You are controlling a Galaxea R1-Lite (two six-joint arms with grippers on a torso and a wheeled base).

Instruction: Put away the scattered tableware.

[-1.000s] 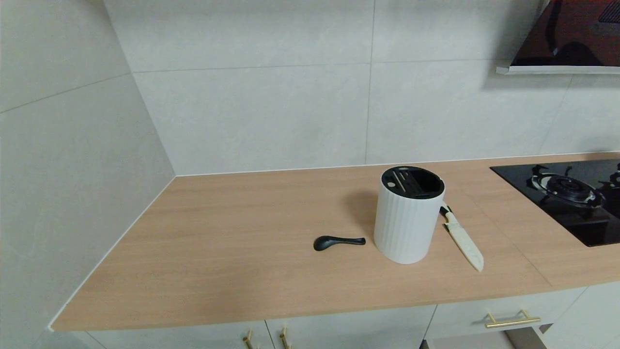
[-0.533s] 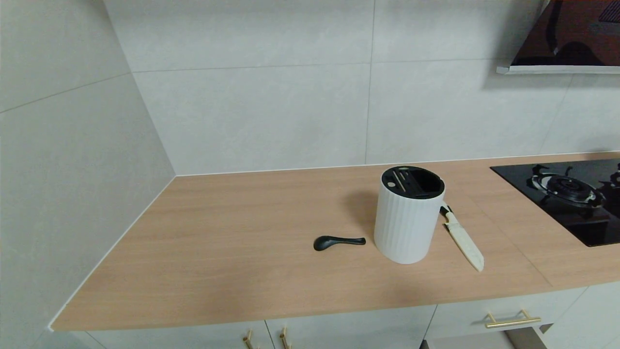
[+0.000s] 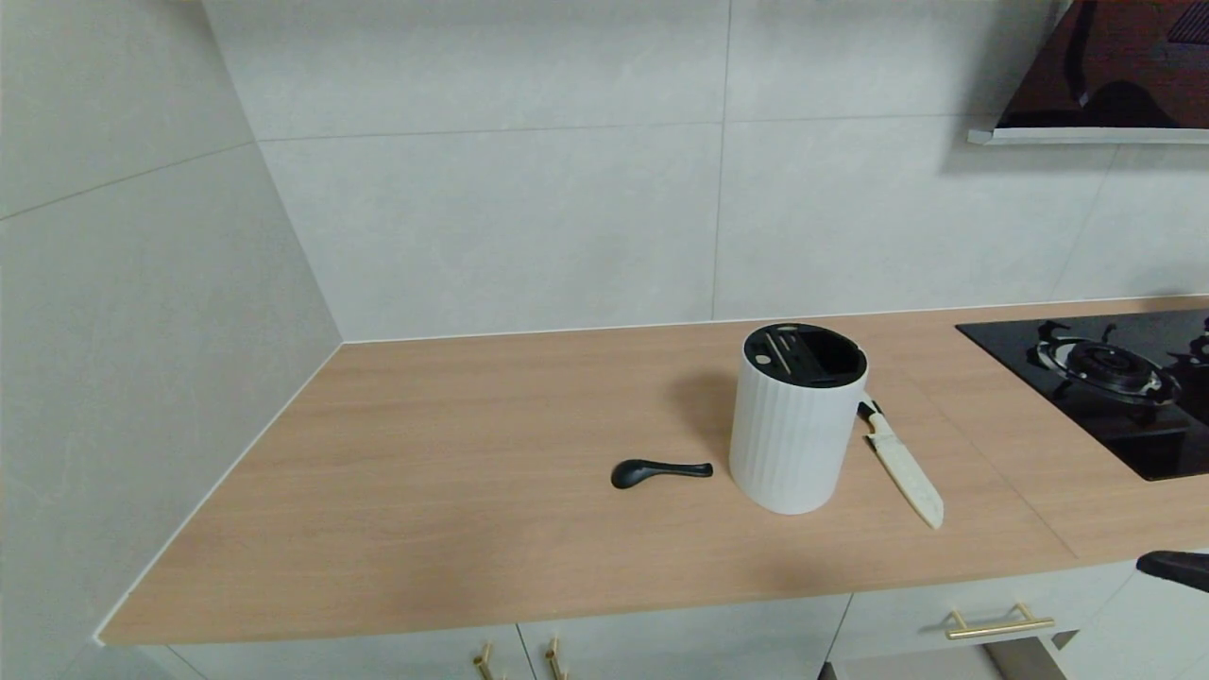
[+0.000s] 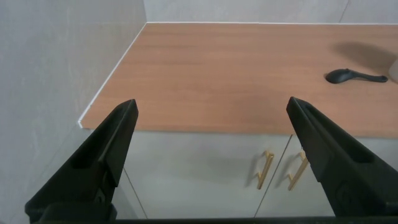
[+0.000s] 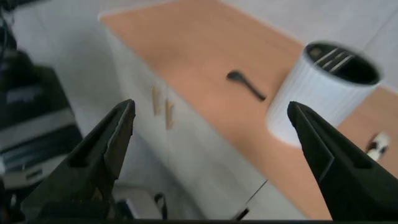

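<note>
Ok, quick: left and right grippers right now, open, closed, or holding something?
Left gripper: open, fingers wide apart, holding nothing.
Right gripper: open, fingers wide apart, holding nothing.

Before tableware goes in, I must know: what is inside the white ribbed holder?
The white ribbed holder has a black top insert with narrow slots and one wider opening. Deeper inside is dark, hidden by the walls.

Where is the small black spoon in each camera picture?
Head view: black spoon on the wooden countertop, left of the white ribbed holder.
Left wrist view: spoon on the countertop, away from the wall.
Right wrist view: spoon beside the holder.
Shared landmark: paired gold cabinet handles.
</note>
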